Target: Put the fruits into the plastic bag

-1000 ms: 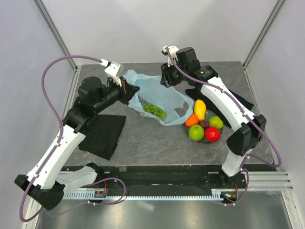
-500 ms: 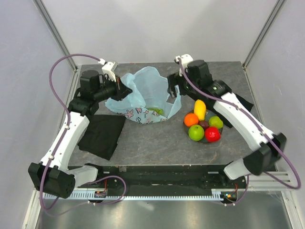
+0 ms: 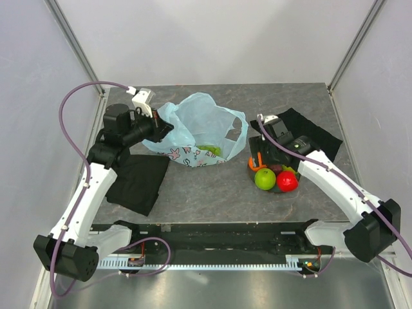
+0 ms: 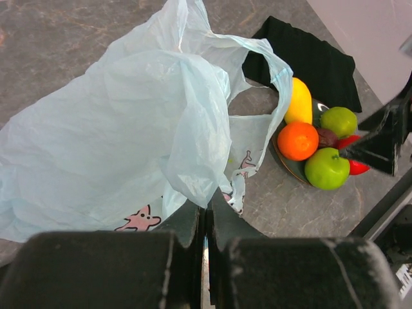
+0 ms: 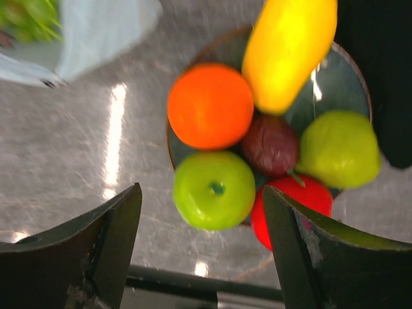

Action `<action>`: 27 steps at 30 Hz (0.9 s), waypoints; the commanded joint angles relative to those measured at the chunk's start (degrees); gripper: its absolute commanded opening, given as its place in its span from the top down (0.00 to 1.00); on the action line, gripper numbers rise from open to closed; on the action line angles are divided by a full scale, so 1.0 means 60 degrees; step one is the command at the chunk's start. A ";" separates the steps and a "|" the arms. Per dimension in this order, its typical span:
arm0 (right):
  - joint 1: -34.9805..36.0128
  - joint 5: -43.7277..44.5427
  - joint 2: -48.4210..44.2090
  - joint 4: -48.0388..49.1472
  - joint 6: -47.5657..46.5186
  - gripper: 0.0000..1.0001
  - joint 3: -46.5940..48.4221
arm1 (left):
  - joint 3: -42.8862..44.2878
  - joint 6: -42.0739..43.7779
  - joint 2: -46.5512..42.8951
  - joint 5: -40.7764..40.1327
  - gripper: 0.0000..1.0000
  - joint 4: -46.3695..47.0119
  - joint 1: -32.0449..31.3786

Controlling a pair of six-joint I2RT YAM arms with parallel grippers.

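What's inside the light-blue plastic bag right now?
A green grape bunch shows inside the thin translucent light-blue plastic bag. Its folded film hides the rest of the inside.

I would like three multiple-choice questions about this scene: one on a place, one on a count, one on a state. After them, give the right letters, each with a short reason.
1. Where is the green grape bunch?
A. on a black cloth
B. inside the plastic bag
C. on the bare table

2. How many fruits lie on the plate?
A. four
B. six
C. eight

3. In what state is the right claw?
A. open above the plate
B. shut on the orange
C. shut on the bag

Answers:
1 B, because the grapes show in the bag's mouth.
2 B, because the right wrist view shows one yellow, one orange, one purple, one red and two green.
3 A, because its fingers stand wide apart over the plate and hold nothing.
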 commanded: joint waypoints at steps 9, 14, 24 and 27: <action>0.0428 0.0739 0.0339 -0.0778 0.0987 0.15 -0.0556 | -0.0096 0.0458 -0.0295 -0.0742 0.99 0.0221 0.0001; 0.0443 0.0916 0.0677 -0.0443 0.1104 0.13 -0.0908 | -0.0081 0.0429 -0.0324 -0.0713 0.99 0.0221 0.0001; 0.0428 0.0769 0.1219 0.0261 0.1207 0.17 -0.1245 | -0.0096 0.0429 -0.0369 -0.0728 0.98 0.0207 0.0001; 0.0428 0.0799 0.1292 0.0364 0.1207 0.17 -0.1275 | -0.0096 0.0414 -0.0339 -0.0713 0.98 0.0207 0.0001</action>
